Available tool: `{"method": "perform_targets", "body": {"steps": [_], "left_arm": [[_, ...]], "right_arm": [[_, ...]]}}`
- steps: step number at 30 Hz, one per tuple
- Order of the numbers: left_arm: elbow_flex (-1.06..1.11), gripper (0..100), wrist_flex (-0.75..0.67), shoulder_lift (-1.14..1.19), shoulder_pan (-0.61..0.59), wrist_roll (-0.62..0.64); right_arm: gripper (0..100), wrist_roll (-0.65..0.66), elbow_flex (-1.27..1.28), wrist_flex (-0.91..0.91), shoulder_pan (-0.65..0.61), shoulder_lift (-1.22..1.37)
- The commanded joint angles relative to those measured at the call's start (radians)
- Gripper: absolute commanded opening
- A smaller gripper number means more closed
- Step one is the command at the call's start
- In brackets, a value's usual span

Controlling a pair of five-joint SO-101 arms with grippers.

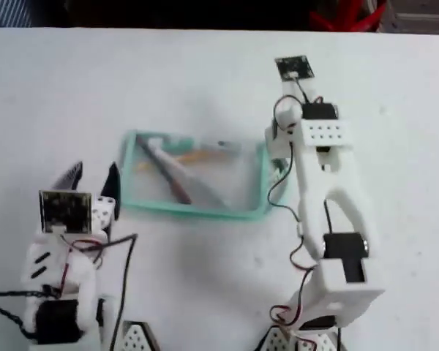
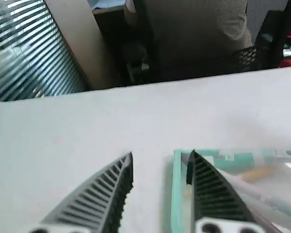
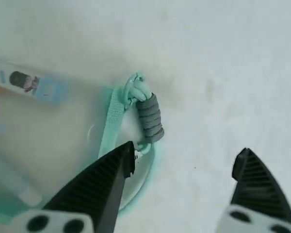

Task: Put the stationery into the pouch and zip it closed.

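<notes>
- Pouch (image 1: 234,183), clear with a teal border, has its left corner beside the nearest thing in the high view: the left gripper (image 1: 95,175), low at the frame's left with its jaws moderately apart and holding nothing.
- From the left wrist view, the left gripper (image 2: 161,162) has one finger overlapping the pouch's (image 2: 242,194) teal corner. This closeness is not obvious from above, and the arm looks placed to pin that end while the zip is worked.
- Stationery (image 1: 172,175) lies inside the pouch at mid-frame, as crossed pens behind the clear panel, so loading looks done and zipping is likely the step in hand. Whether the zip is open or closed cannot be told.
- At the pouch's right end the right arm (image 1: 329,190) leans over the tabletop (image 1: 205,66). The right wrist view gives the detail: the right gripper (image 3: 184,158) is spread wide and empty, and the zip pull (image 3: 149,119), a grey wrapped tab on a teal loop, sits just beyond one fingertip, not between the jaws.
- Farthest off, past the tabletop's edge in the left wrist view, window blinds (image 2: 24,48) fill the upper left.
</notes>
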Motion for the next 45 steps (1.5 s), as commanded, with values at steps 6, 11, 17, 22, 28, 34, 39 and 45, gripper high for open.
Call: {"method": "perform_targets", "body": {"steps": [6, 11, 17, 22, 28, 34, 39, 45], "left_arm": [[0.094, 18, -0.015, 0.002, -0.025, 0.081], [0.095, 18, -0.015, 0.002, -0.025, 0.087], [0.097, 18, -0.012, 0.002, -0.025, 0.087], [0.126, 18, -0.037, 0.002, -0.025, 0.086], [0.147, 18, -0.066, 0.002, -0.025, 0.086], [0.147, 19, -0.066, 0.002, -0.025, 0.087], [0.084, 19, -0.058, 0.002, -0.024, 0.089], [-0.034, 29, 0.026, 0.002, 0.094, 0.078]], "right_arm": [[31.9, 0.064, -0.048, -0.064, 0.005, 0.171], [28.0, 0.064, -0.058, -0.143, -0.007, 0.239], [3.3, 0.107, -0.098, -0.183, 0.054, 0.271], [2.1, 0.114, -0.152, -0.186, 0.145, 0.28], [1.8, 0.115, -0.229, -0.183, 0.245, 0.28], [1.9, 0.115, -0.242, -0.105, 0.266, 0.28], [20.0, 0.213, -0.253, 0.067, 0.193, 0.259], [32.9, 0.249, -0.308, 0.243, 0.22, 0.025]]}}
